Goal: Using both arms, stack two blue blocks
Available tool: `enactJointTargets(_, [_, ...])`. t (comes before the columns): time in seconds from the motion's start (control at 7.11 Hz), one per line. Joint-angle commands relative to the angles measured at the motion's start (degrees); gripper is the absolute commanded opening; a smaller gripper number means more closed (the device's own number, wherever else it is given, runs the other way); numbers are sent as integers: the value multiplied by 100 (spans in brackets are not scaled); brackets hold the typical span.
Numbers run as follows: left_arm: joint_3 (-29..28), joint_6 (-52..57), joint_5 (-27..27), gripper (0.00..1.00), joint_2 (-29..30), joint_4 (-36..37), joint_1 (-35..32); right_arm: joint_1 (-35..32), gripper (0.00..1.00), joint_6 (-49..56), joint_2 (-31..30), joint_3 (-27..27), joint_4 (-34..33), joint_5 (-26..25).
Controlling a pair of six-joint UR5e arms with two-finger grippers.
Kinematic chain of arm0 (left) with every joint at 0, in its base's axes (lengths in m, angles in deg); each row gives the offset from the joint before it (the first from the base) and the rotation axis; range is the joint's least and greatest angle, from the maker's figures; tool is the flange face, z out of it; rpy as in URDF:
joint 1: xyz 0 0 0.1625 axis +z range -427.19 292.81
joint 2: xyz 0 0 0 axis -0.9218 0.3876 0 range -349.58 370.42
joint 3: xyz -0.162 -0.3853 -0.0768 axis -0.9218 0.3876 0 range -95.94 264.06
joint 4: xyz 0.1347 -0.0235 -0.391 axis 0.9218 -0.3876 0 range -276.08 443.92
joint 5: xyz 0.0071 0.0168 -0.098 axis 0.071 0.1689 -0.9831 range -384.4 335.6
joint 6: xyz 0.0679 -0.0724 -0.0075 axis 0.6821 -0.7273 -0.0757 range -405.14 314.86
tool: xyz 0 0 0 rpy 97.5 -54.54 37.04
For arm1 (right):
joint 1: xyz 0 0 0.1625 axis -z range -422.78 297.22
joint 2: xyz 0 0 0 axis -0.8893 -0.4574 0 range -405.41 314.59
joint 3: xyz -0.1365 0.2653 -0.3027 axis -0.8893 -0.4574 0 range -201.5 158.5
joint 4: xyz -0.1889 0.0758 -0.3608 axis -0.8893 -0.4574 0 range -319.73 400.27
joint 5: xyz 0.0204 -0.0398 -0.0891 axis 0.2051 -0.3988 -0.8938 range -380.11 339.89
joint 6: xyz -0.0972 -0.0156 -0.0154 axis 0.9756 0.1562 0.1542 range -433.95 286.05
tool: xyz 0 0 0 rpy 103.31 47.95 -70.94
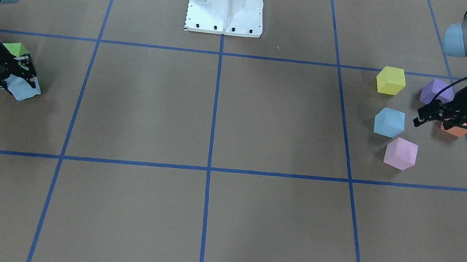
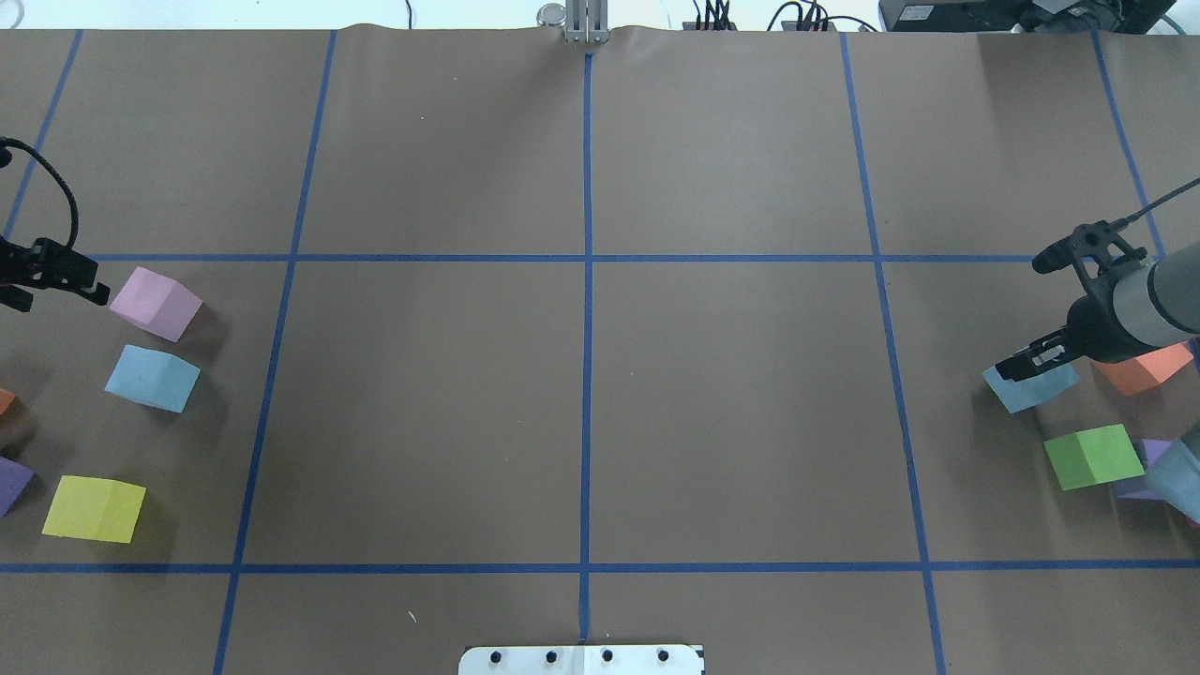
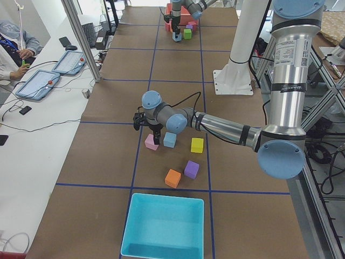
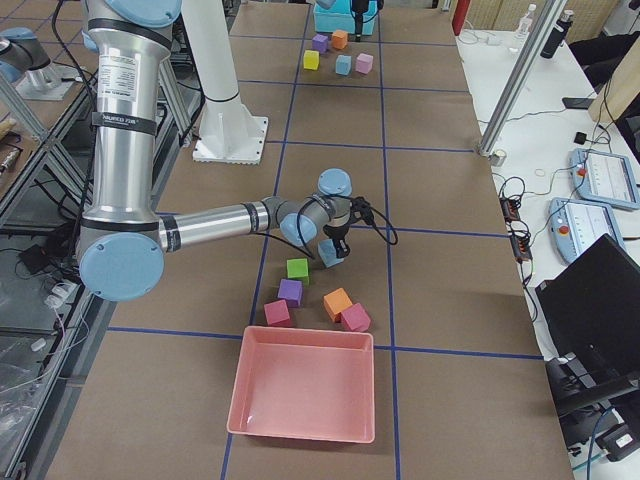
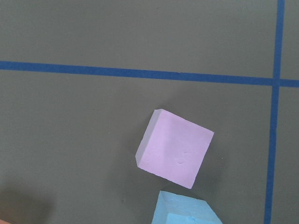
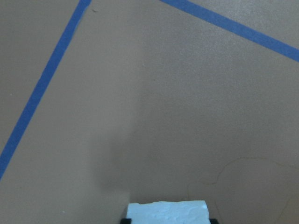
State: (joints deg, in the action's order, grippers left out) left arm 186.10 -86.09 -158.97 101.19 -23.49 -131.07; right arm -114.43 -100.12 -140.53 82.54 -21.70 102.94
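Grasping step: the right gripper point(image 1: 20, 77) has its fingers pinching one pale sky-blue foam cube point(image 1: 27, 91), while the left gripper point(image 1: 430, 122), fingers spread near the pink foam cube point(image 1: 400, 153), probably needs to close on the neighbouring sky-blue foam cube point(image 1: 389, 122) next.

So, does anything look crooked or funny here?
Only the blue block held in the right gripper: it sits tilted, one corner down, while the green cube beside it lies flat. Nothing looks spilled or broken.
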Motion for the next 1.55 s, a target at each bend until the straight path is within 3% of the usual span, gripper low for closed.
enactJointTargets(0.0, [158,8,27,99,-42,-43,16,-30,56,-89,464,781,-1407,-9])
enactJointTargets(0.14, [219,-9,323,98,-130,-244,181,57,56,-611,946,950,-2023,-26])
enactJointTargets(0.42, [202,-201,948,98,-245,-806,777,653,56,-1841,1650,978,-2187,-140])
enactJointTargets(0.84, [202,-212,1065,98,-201,-826,1061,1516,57,-3050,3109,916,-3361,-789])
enactJointTargets(1.41, [9,210,1065,98,-201,-887,1132,1894,57,-4235,3516,741,-3365,-887])
